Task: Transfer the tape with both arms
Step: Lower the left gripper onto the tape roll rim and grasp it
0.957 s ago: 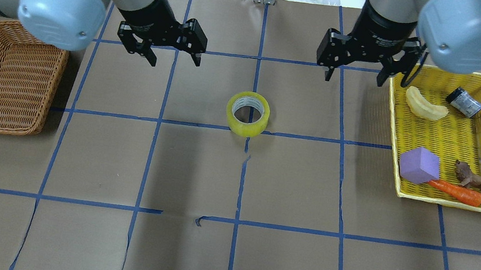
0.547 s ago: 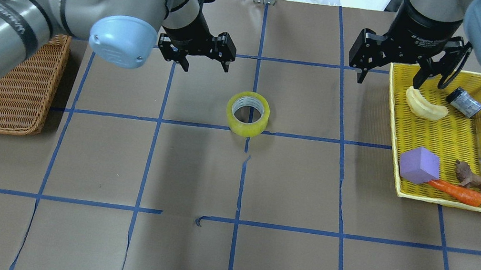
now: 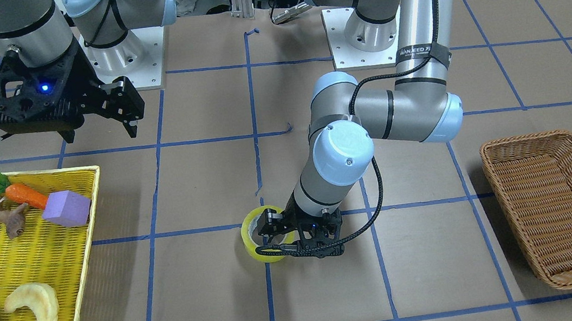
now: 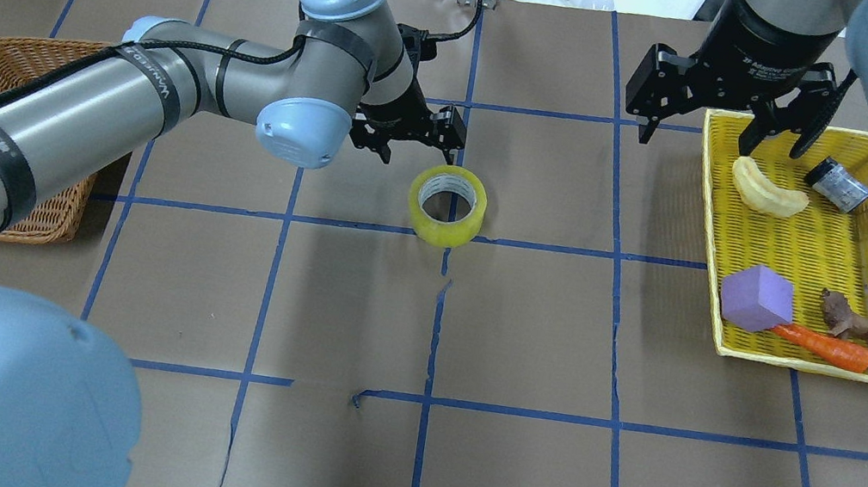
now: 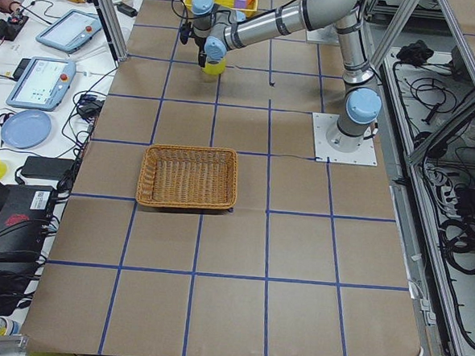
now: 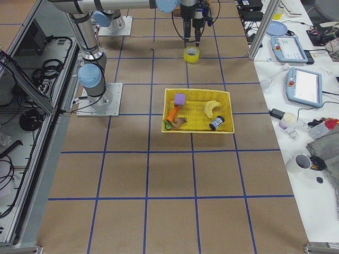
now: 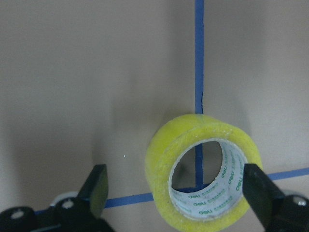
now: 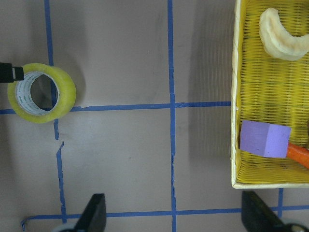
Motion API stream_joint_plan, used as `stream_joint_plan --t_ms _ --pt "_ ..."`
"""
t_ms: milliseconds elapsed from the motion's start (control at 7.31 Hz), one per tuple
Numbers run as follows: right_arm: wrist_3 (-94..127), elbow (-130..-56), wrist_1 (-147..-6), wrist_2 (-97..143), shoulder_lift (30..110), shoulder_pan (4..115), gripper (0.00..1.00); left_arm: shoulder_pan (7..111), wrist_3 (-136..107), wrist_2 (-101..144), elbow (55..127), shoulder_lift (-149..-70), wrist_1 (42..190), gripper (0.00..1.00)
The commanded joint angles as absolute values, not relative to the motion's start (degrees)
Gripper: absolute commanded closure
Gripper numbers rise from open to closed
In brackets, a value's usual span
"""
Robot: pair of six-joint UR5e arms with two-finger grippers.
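Observation:
The tape [image 4: 444, 223], a yellow-green roll with a grey-white core, lies flat on the brown table at a crossing of blue lines. It also shows in the front view [image 3: 248, 239] and in the right wrist view [image 8: 68, 92]. My left gripper [image 4: 421, 149] is open and hangs low, just beside the roll on its far left. In the left wrist view the tape [image 7: 164, 159] sits close between and ahead of the open left gripper [image 7: 176, 191]. Nothing is held. My right gripper [image 4: 720, 141] is open and empty, high over the near corner of the yellow tray [image 4: 843, 132].
The yellow tray [image 3: 36, 173] holds a banana [image 4: 766, 192], a purple cube [image 4: 756, 297], a carrot [image 4: 823, 346], a toy lion [image 4: 852, 325] and a small grey cylinder [image 4: 840, 184]. A wicker basket [image 4: 56, 210] stands at the left, partly under my left arm.
My left arm has swung right and down, bringing its open gripper from far left of the tape to right beside it. The right gripper drifted right toward the tray. The tape has not moved.

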State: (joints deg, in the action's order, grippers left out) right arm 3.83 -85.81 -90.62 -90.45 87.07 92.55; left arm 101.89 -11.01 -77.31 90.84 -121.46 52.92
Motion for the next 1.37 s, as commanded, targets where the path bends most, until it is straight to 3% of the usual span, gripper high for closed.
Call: stream_joint_plan --t_ms 0,274,410,547,684,821,1231 --pt "3.87 -85.96 -91.57 -90.53 87.1 92.64 0.0 102.39 -10.55 -77.43 94.8 -122.26 51.69 0.0" --pt "3.78 -85.96 -91.85 -90.44 87.1 92.55 0.0 102.39 -10.37 -77.52 100.79 -122.08 43.79 0.0" --pt "3.87 -85.96 -91.85 -90.35 87.01 92.64 0.0 102.48 -10.72 -77.61 100.55 -121.82 43.6 0.15" --pt "3.95 -85.96 -91.85 -90.35 87.01 92.64 0.0 102.39 -10.29 -77.69 99.85 -121.73 43.68 0.58" --pt "3.96 -85.96 -91.85 -90.26 87.01 92.64 0.0 102.39 -11.15 -77.87 99.15 -121.21 44.12 0.91" --pt "3.96 -85.96 -91.85 -90.26 87.1 92.64 0.0 102.39 -11.16 -77.96 98.79 -120.77 44.21 1.0" --pt "3.96 -85.96 -91.85 -90.26 87.01 92.64 0.0 101.78 -10.2 -79.71 98.79 -120.15 45.34 1.0"
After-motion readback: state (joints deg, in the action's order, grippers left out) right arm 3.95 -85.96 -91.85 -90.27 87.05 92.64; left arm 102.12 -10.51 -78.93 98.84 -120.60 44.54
